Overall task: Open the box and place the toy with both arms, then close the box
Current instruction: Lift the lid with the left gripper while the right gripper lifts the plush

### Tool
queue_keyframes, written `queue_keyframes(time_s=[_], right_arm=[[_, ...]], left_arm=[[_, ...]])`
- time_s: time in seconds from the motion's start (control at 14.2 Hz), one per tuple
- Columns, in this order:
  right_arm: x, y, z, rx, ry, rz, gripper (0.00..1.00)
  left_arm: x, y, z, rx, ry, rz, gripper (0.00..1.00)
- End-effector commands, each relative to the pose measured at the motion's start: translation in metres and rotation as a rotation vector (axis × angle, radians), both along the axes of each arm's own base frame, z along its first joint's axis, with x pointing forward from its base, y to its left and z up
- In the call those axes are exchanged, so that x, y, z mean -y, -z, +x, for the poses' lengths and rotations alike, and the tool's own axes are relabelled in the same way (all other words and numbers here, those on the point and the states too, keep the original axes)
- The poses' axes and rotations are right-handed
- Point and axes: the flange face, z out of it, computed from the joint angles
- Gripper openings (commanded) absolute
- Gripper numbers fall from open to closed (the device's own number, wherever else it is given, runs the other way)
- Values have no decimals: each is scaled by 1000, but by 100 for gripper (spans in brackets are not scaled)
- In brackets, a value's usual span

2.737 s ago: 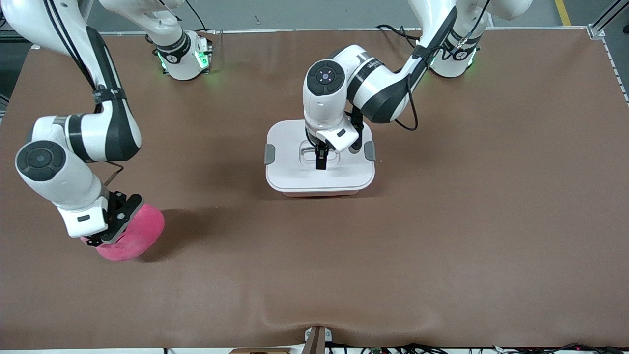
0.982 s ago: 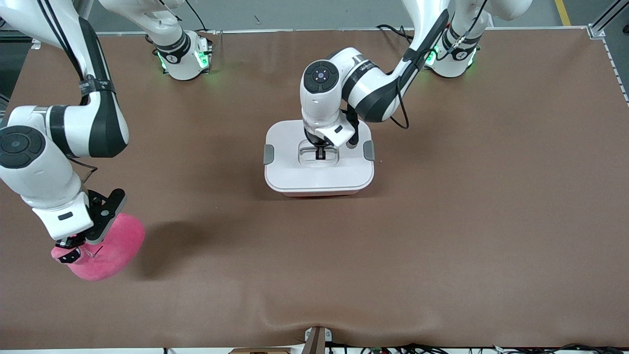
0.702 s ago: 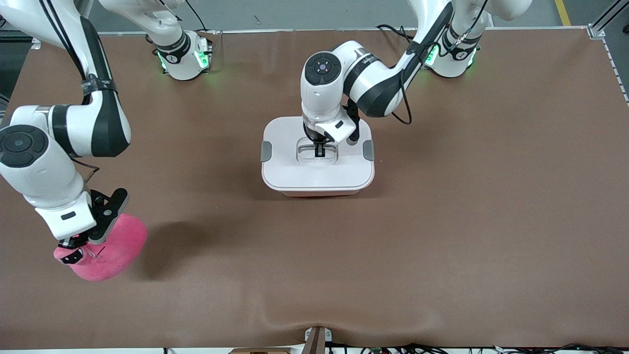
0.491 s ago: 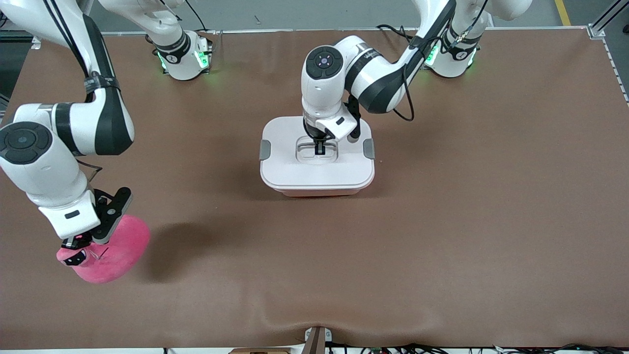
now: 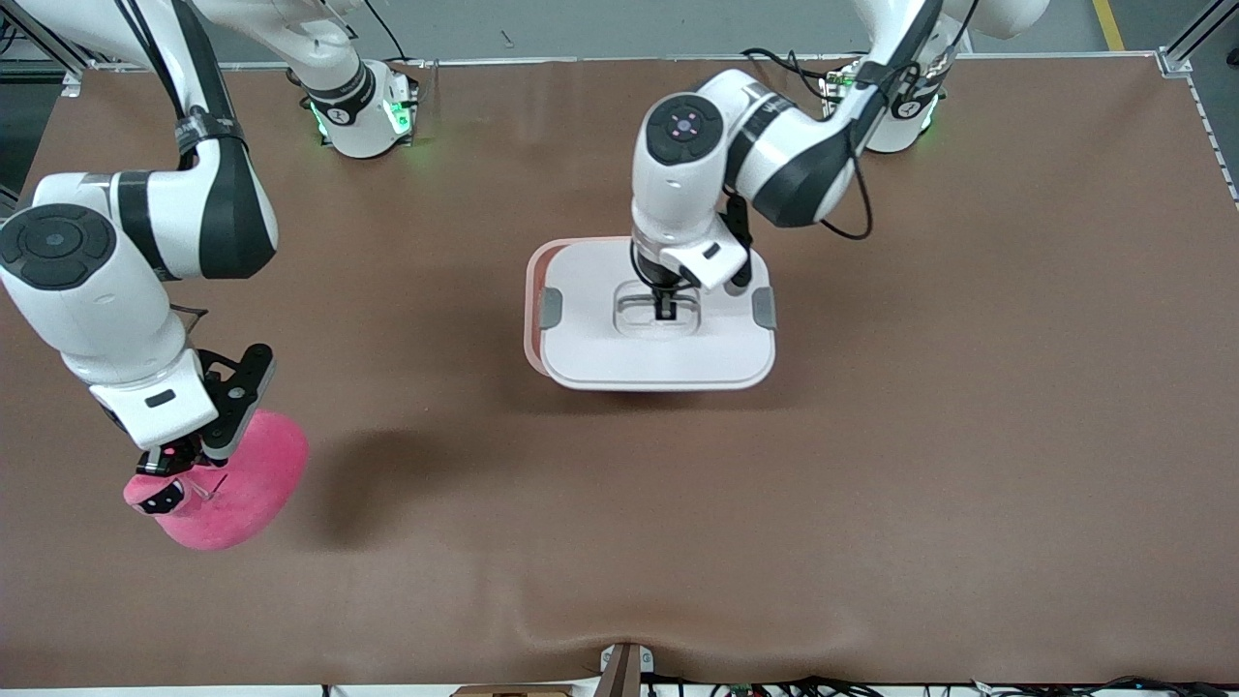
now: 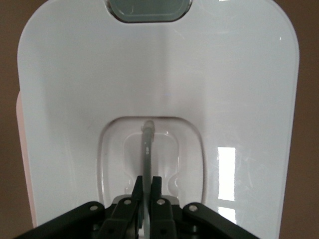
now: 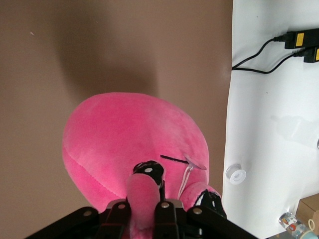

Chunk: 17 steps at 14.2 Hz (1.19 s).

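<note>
Box point(image 5: 531, 319) sits mid-worktop, between the two arm bases' ends and nearer the front camera than both bases. Its white lid point(image 5: 658, 353) is off the tub and shifted toward the left arm's end, so a strip of the pale-pink tub rim shows along the edge toward the right arm's end and at the corner nearest the bases. Lid stays roughly level. Grey end clips point(image 5: 551, 308) are visible on both short ends.

Left gripper point(image 5: 665, 308) is over the lid's centre recess, fingers point(image 6: 156, 191) pinched closed on the thin grey handle point(image 6: 146, 149). In the left wrist view the handle stands up out of the recess between the fingers, and one grey clip point(image 6: 150, 9) shows at the lid's end.

Toy point(image 5: 237, 489), hot-pink plush, is at the right arm's end of the worktop point(image 5: 871, 484), well apart from the box. Right gripper point(image 5: 174, 474) is clamped on it: the right wrist view shows the fingers point(image 7: 166, 211) squeezing a fold of plush point(image 7: 129, 149) next to one black-marked eye point(image 7: 149, 171). Shadow on the worktop beside the toy sits offset from it; it is held clear of the surface.
</note>
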Motion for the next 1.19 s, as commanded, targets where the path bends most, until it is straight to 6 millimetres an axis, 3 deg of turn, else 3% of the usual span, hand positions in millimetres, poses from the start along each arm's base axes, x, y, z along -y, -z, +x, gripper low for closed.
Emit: queue_keyframes(time_s=[0.0,0.21,0.28,0.42,0.63,0.77,1.12], right_arm=[[-13,-11,-9,-24,-63,-26,0],[-38,-9,-17,-60,-108,-39,0],[-54,-9,-22,-74,-147,-47,0],[-101,-14,-37,-87,-208,-56,0],[-184,-24,-77,-121,-298,-91,0],[-229,-44,-100,-120,-343,-103,0],[-341,-32,-187,-128,-403,-210,0]], left_arm=[[-36,-15,17,-3,48,27,0],[-74,-25,39,-8,68,32,0],[-86,-25,47,-11,76,34,0],[-110,-27,62,-8,80,34,0],[-148,-33,81,-2,109,30,0],[-167,-34,91,0,116,31,0],[-219,-28,116,-6,160,23,0]])
